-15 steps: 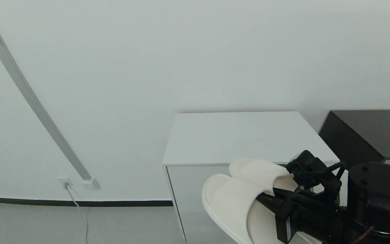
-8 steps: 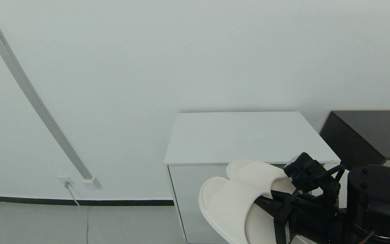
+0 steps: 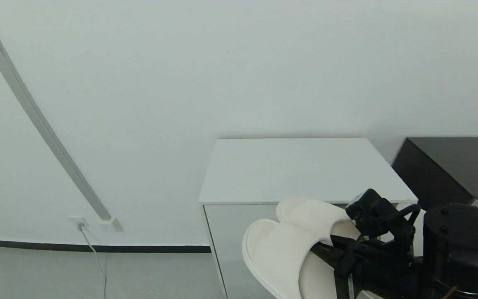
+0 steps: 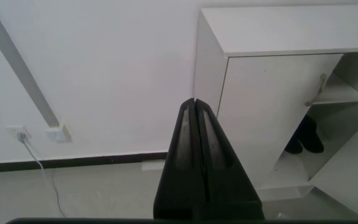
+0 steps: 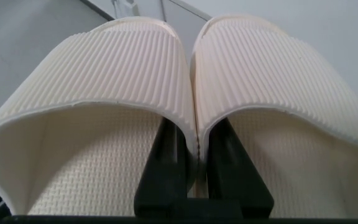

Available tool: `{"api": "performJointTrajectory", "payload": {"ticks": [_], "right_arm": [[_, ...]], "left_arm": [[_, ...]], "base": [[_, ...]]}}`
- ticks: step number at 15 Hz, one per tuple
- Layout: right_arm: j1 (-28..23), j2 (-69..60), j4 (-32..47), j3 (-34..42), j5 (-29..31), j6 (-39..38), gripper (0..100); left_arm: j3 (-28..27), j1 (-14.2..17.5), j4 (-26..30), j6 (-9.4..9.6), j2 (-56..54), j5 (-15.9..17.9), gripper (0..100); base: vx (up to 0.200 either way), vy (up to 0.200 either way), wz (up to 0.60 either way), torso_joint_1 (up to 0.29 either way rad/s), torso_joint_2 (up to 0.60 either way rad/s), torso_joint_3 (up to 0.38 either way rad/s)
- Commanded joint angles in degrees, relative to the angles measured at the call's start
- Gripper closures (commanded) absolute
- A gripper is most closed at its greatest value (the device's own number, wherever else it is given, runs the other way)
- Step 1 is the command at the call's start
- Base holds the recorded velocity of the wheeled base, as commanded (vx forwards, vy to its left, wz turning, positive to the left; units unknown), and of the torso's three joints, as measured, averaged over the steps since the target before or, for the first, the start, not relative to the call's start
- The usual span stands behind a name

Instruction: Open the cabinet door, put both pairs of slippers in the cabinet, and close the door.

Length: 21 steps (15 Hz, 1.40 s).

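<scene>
A pair of white ribbed slippers [image 3: 288,249] is held side by side in front of the white cabinet [image 3: 301,170], toes pointing toward its front. My right gripper [image 3: 326,249] is shut on the slippers, its fingers [image 5: 166,168] clamping their touching inner sides [image 5: 191,106]. My left gripper [image 4: 194,106] is shut with nothing in it and stands off to the cabinet's left. In the left wrist view the cabinet's left door [image 4: 272,112] with its handle [image 4: 319,90] is closed. Beside that door an open compartment shows a shelf [image 4: 344,93] and dark shoes [image 4: 306,137].
A black piece of furniture [image 3: 454,166] stands right of the cabinet. A wall socket with a hanging cable [image 3: 80,225] and a slanted grey conduit [image 3: 35,116] are on the white wall to the left. Grey floor [image 3: 98,274] lies open left of the cabinet.
My right gripper with the slippers has shifted a little to the left and down. The head view itself has shifted slightly.
</scene>
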State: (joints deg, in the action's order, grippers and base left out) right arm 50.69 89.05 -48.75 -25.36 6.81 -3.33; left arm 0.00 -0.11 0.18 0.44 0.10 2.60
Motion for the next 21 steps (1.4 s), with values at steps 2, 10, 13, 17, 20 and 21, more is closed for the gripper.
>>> {"api": "performJointTrajectory", "payload": {"ticks": [2,10,13,17,20,21], "right_arm": [[0.02,0.07,-0.03,0.04,-0.05,-0.01,100],[0.02,-0.02,-0.47,0.04,-0.05,-0.01,100],[0.02,0.16,-1.61,0.4,0.04,-0.01,100],[0.02,0.07,-1.61,0.48,0.04,-0.01,100],[0.02,0.16,-1.61,0.66,-0.05,-0.01,100],[0.02,0.16,-1.61,0.66,0.04,-0.01,100]], "left_arm": [[0.0,0.02,-0.01,0.0,0.08,-0.05,100],[0.0,0.02,-0.01,0.0,0.08,-0.05,100],[0.0,0.02,-0.01,0.0,0.08,0.04,100],[0.0,0.02,-0.01,0.0,0.08,0.04,100],[0.0,0.02,-0.01,0.0,0.08,0.04,100],[-0.09,0.02,-0.01,0.0,0.08,-0.05,100]], "base": [[0.0,-0.2,0.0,0.005,0.0,0.002],[0.0,-0.2,0.0,0.002,0.0,-0.001],[0.0,-0.2,0.0,0.002,0.0,-0.001],[0.0,-0.05,0.0,0.002,0.0,0.001],[0.0,0.0,0.0,0.0,0.0,0.0],[0.0,0.0,0.0,0.0,0.0,0.0]]}}
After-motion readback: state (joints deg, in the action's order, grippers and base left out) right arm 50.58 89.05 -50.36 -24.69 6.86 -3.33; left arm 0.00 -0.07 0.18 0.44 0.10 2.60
